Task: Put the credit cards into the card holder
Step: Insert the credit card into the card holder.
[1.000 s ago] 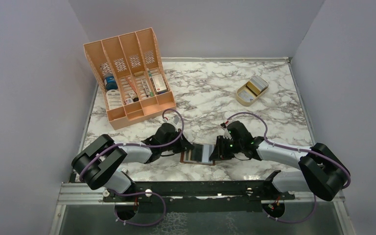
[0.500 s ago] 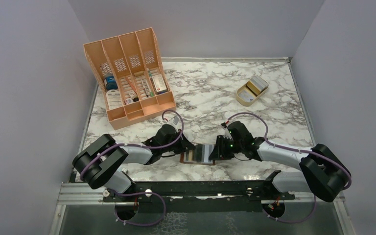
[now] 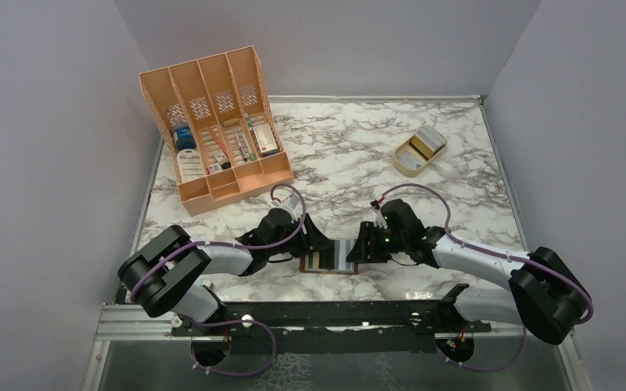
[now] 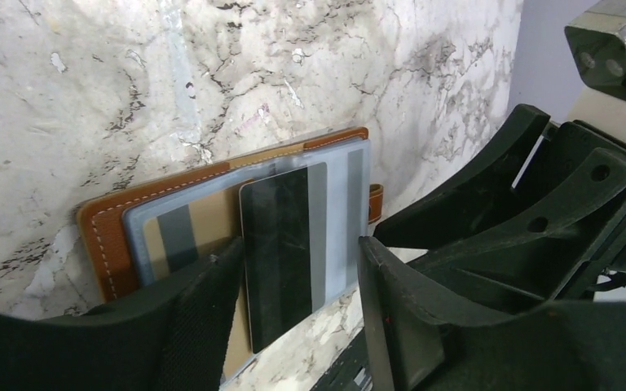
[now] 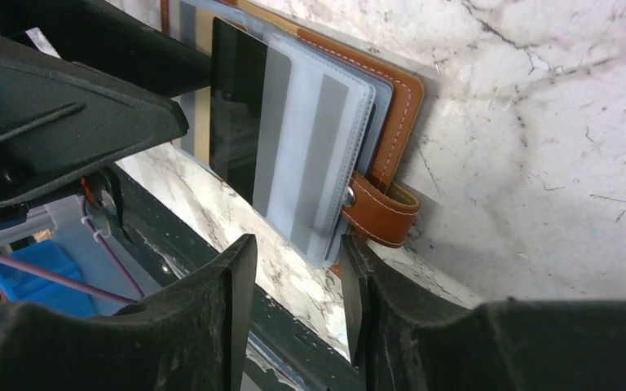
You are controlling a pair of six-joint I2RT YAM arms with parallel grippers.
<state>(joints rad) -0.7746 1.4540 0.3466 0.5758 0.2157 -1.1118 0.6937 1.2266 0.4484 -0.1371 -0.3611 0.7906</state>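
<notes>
Left fingers [image 4: 187,318] either side of credit card [image 4: 281,252]

L hand [image 4: 300,244] opened; R hand [image 5: 297,242] wider.

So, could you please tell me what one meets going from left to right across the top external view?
Orange organiser → left fingers → card holder → right fingers → tan stand.

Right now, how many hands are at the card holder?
2: left hand at the left edge of the card holder, right hand at its right edge, by the snap tab.
</notes>
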